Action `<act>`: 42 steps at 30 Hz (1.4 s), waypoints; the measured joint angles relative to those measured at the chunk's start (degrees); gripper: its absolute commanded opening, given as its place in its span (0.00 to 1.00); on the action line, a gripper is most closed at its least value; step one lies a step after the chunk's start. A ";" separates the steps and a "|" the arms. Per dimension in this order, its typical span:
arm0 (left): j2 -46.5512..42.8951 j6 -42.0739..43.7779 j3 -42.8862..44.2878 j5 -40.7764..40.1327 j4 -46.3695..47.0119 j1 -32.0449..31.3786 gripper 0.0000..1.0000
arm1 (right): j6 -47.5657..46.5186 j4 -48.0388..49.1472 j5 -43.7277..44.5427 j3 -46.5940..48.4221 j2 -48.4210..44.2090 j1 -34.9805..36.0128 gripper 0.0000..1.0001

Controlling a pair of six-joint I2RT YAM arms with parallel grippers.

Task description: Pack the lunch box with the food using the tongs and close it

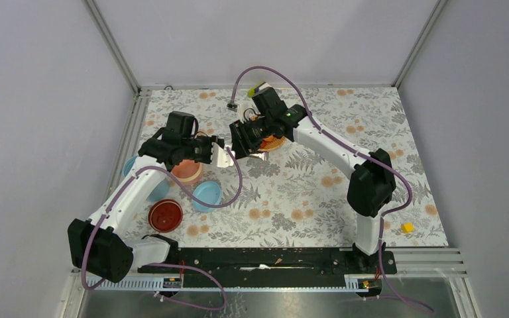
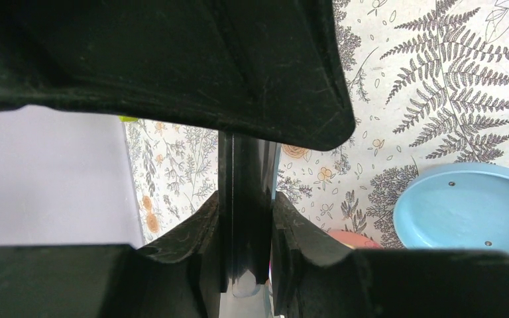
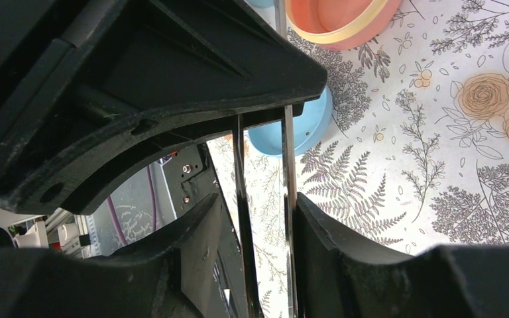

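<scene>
Tongs (image 1: 224, 156) are off the table, bridging the two claws, long axis roughly left-right. You can't tell which end is the joined one.

Right gripper (image 1: 238, 142): its wrist view shows both silver arms (image 3: 287, 165) running between the fingers (image 3: 344, 258), but it's only part closed around the tongs. Left gripper (image 1: 207, 150) is clamped on a dark flat strip (image 2: 242, 218), which looks like the tongs edge-on.

Just below the tongs is the pink-orange inner bowl (image 1: 187, 171). The blue lid (image 1: 207, 195) lies nearer you, and the blue tub (image 1: 130, 167) is partly under the left arm by the left rail. The orange plate (image 1: 275, 143) is mostly hidden under the right wrist.

There's open room at centre and right: only a yellow chunk (image 1: 407, 227) near the right edge. A red dish (image 1: 166, 214) lies near the left base.

The floral cloth (image 1: 305, 199) lies flat, with pale walls on three sides.
</scene>
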 measured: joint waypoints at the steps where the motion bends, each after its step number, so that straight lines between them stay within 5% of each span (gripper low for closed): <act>1: 0.00 -0.17 0.11 0.07 0.02 0.00 0.17 | -0.07 -0.11 0.22 0.07 0.00 0.00 0.48; 11: 0.00 -1.27 0.31 0.55 -0.28 -0.04 0.24 | -2.32 -1.95 2.19 0.87 0.00 0.09 0.35; 16: 0.09 -2.67 0.59 0.66 -0.24 -0.07 0.60 | -3.63 -3.85 2.80 1.90 0.02 0.26 0.32; 22: 0.94 -14.32 5.81 0.39 -1.44 1.36 0.98 | -5.53 -5.64 2.99 3.65 0.02 -0.50 0.32; 36: 0.74 -58.31 24.46 4.24 -6.36 18.82 0.99 | -13.09 -6.88 9.64 3.65 -0.07 -12.66 0.41; 42: 2.19 -70.47 26.82 4.17 -8.09 22.69 0.99 | -17.94 -6.88 16.46 2.97 -1.33 -13.99 0.43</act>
